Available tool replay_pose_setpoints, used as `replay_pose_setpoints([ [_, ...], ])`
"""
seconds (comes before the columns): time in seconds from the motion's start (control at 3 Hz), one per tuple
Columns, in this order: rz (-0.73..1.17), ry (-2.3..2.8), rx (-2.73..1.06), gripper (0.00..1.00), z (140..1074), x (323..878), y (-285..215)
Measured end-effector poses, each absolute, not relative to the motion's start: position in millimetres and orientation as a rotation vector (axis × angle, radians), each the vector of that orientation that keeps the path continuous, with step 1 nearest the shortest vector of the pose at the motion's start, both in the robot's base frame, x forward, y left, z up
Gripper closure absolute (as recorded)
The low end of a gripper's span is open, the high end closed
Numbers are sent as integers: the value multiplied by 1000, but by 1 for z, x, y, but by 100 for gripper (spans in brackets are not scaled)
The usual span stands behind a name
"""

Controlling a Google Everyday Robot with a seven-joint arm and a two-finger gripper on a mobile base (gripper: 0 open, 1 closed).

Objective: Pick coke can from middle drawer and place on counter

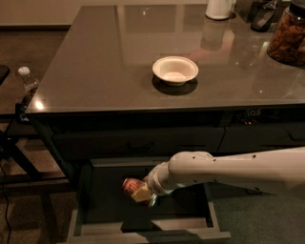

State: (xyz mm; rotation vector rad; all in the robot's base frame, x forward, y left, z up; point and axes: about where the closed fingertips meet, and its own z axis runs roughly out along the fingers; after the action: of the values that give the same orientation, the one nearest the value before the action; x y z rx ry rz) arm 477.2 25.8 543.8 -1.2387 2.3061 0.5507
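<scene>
The coke can point(131, 186) is red and lies tilted in my gripper point(139, 192), which is shut on it, over the open middle drawer point(100, 209). The can is held above the drawer's dark bottom, near the drawer's middle. My white arm point(224, 169) reaches in from the right. The counter point(109, 62) is a glossy dark grey top above the drawer.
A white bowl point(175, 70) stands on the counter. A white jug point(219, 8) and a jar of brown food point(287, 34) stand at the back right. A clear plastic bottle point(27, 81) sits on a stand to the left.
</scene>
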Motion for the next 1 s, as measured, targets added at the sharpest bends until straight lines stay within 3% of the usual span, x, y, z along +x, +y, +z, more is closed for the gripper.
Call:
replay_pose_setpoints([
  [1.0, 449, 2263, -1216, 100, 612, 492, 7],
])
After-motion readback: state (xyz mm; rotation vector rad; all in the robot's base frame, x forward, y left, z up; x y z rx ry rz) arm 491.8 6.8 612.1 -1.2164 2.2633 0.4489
